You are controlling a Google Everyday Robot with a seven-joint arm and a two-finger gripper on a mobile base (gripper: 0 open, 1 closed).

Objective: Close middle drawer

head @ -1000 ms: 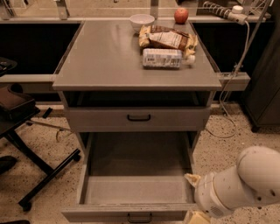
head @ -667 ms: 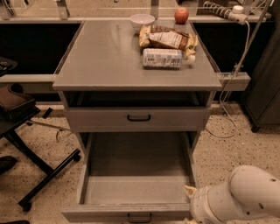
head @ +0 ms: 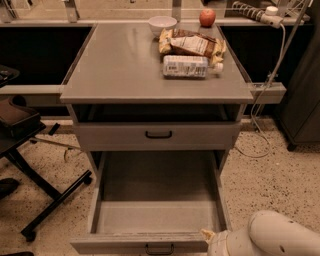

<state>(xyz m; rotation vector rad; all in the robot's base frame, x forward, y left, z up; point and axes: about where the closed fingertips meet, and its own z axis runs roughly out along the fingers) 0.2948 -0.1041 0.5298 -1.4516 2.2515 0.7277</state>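
Pincer (head: 210,239) at open middle drawer's (head: 155,205) front corner, speckled floor (head: 275,175) beneath

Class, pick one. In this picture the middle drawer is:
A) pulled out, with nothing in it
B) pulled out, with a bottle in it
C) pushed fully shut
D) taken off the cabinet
A: the middle drawer stands pulled far out, its grey tray bare, with the gripper near its front right corner.

Lab or workshop, I'd say: grey metal drawer cabinet (head: 120,65), speckled floor (head: 280,175), power strip (head: 252,11) with trailing cable (head: 272,75) on the bench (head: 45,22) behind. My fingers (head: 207,234) sit at the front right corner of the middle drawer (head: 155,220).
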